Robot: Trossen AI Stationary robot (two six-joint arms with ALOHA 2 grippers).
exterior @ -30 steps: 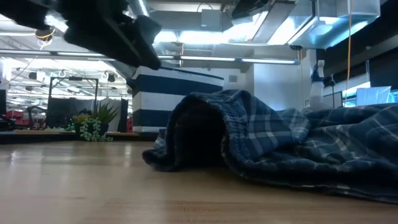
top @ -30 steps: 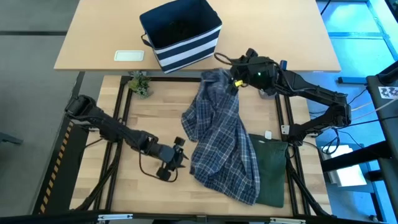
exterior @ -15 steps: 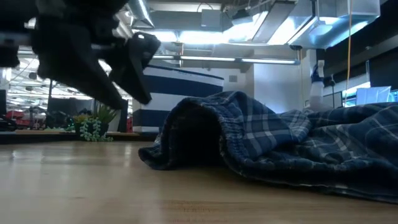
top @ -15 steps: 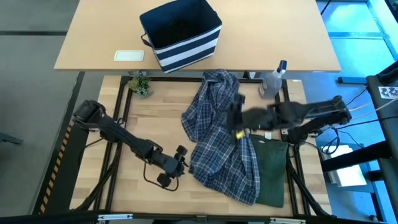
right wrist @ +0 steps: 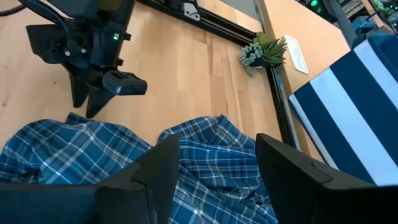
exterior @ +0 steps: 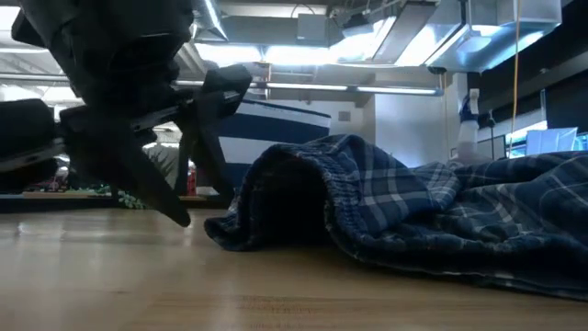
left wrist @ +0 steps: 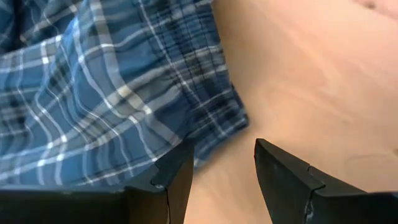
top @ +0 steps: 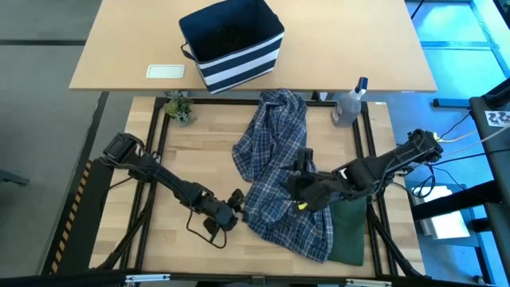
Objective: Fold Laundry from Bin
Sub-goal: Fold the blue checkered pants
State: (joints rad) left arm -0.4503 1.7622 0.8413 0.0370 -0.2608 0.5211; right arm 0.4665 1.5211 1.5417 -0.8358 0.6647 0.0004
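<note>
Both end effectors spread open over a plaid shirt lying crumpled on the tabletop.

The left end effector (top: 236, 209) stands just beside the near-left hem of the plaid shirt (top: 279, 171), fingers (left wrist: 283, 177) apart, gripping nothing, with bare tabletop (top: 187, 163) open to its left. The right end effector (top: 301, 177) hovers over the shirt's middle, fingers parted, nothing between them. A dark olive-green garment (top: 351, 227) lies under the shirt's right edge, at the near right corner. The bin (top: 233, 44) stands well apart on the far table; a spray bottle (top: 348, 105) and a small plant (top: 178, 106) stand at the far edge.
</note>
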